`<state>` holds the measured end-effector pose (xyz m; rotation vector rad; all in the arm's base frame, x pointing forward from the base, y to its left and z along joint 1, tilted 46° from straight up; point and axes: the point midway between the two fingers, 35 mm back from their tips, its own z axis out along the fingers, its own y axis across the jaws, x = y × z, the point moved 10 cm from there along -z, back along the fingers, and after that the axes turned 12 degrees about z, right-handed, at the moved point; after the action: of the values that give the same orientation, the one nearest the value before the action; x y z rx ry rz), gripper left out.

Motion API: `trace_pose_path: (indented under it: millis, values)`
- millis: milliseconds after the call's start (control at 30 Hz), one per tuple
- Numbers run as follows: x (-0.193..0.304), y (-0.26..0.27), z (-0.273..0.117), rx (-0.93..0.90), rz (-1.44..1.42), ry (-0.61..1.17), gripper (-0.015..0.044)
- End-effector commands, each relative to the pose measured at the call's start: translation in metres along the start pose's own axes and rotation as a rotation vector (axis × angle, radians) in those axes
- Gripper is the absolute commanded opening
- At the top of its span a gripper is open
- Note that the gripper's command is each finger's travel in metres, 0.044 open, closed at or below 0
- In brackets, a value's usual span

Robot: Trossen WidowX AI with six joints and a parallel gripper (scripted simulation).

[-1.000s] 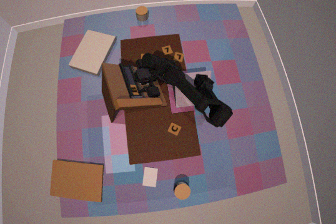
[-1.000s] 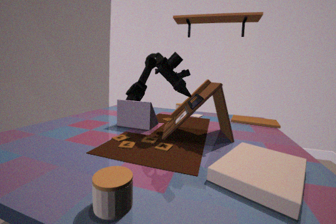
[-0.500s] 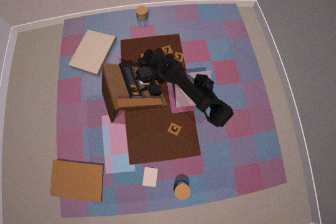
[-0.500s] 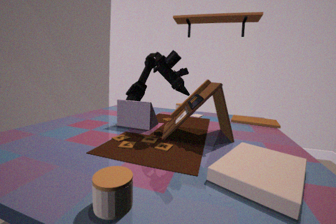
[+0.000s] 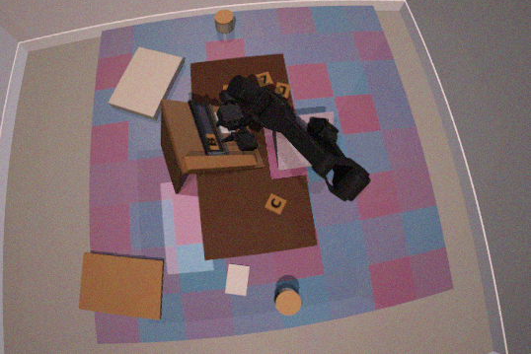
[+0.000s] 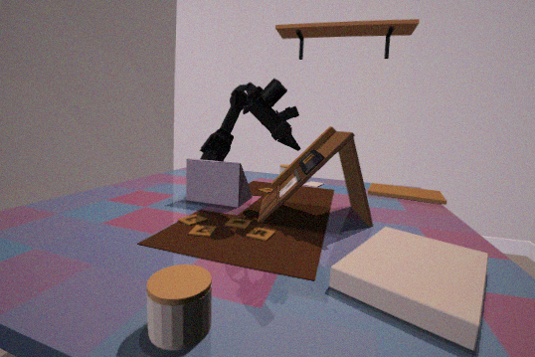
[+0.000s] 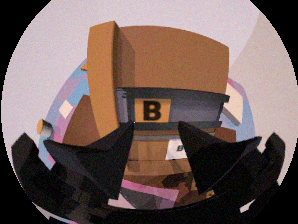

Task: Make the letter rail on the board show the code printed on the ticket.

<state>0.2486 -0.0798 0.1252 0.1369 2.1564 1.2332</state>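
Letter rail [image 5: 198,115] [image 6: 304,169] [image 7: 195,111] lies across the sloping board [image 5: 174,128] [image 6: 356,181] [image 7: 175,55], with the B tile [image 5: 211,142] [image 6: 309,158] [image 7: 152,110] sitting in it, towards the raised wooden side piece [image 5: 219,162] [image 7: 102,70]. The pincer [image 5: 223,132] [image 6: 299,148] [image 7: 156,124] is parted with nothing between its tips, close to the rail's lower edge. Below the rail is the white ticket [image 5: 222,127] [image 6: 288,186] [image 7: 176,149] (partly covered in the wrist view, so its full code can't be read). The C tile [image 5: 275,203] [image 6: 266,189] lies on the brown mat [image 5: 247,232] [image 6: 293,259] [image 7: 80,120], well apart from four other tiles.
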Motion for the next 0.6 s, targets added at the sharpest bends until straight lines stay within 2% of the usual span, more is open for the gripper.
trace_pose_path:
  millis: [0, 200, 567]
  values:
    - [0.0001, -0.0002, 0.0002, 0.000, 0.001, 0.000, 0.0164]
    - [0.0001, -0.0002, 0.0002, 0.000, 0.001, 0.000, 0.0006]
    - [-0.0010, -0.0005, 0.0005, 0.003, 0.002, 0.004, 0.0000]
